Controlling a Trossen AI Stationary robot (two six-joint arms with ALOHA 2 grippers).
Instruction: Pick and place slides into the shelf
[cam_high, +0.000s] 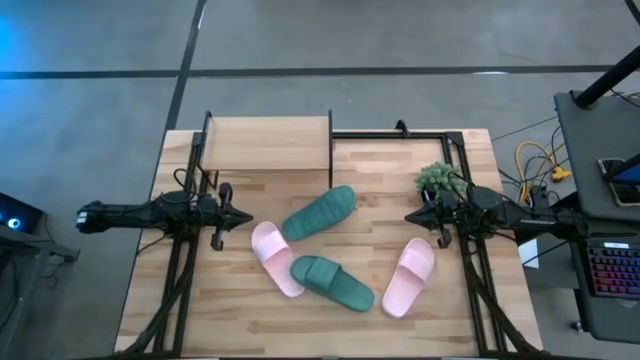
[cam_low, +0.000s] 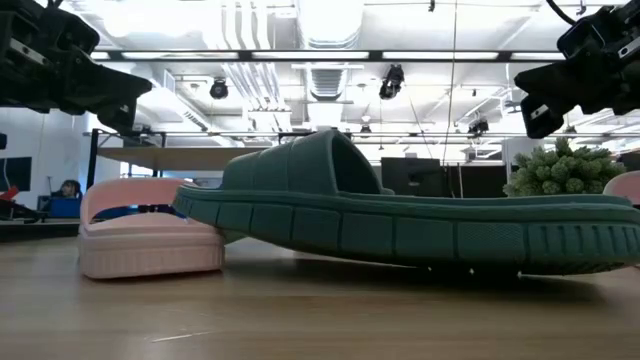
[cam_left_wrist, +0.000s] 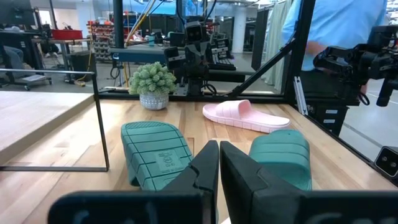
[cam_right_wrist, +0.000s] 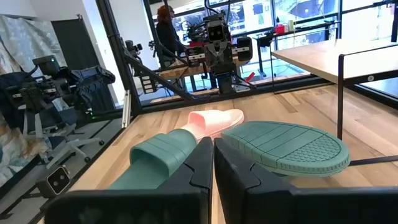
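Four slides lie scattered diagonally on bench (cam_high: 200, 310): sole-up green slide (cam_high: 320, 212) is angled toward shelf (cam_high: 268, 143). Left gripper (cam_high: 246, 219) and right gripper (cam_high: 410, 216) fingers are seen closed, empty.

Four slides are lying on the table (cam_high: 230, 310): two pale pink ones (cam_high: 275, 259) (cam_high: 409, 276) and two dark green ones (cam_high: 320, 212) (cam_high: 333, 282). One shelf (cam_high: 268, 143) is standing at the table's far edge, and one small potted plant (cam_high: 437, 180) is sitting nearby. Two arms are reaching in, each carrying one tool: the left tool (cam_high: 243, 220) and the right tool (cam_high: 412, 216).
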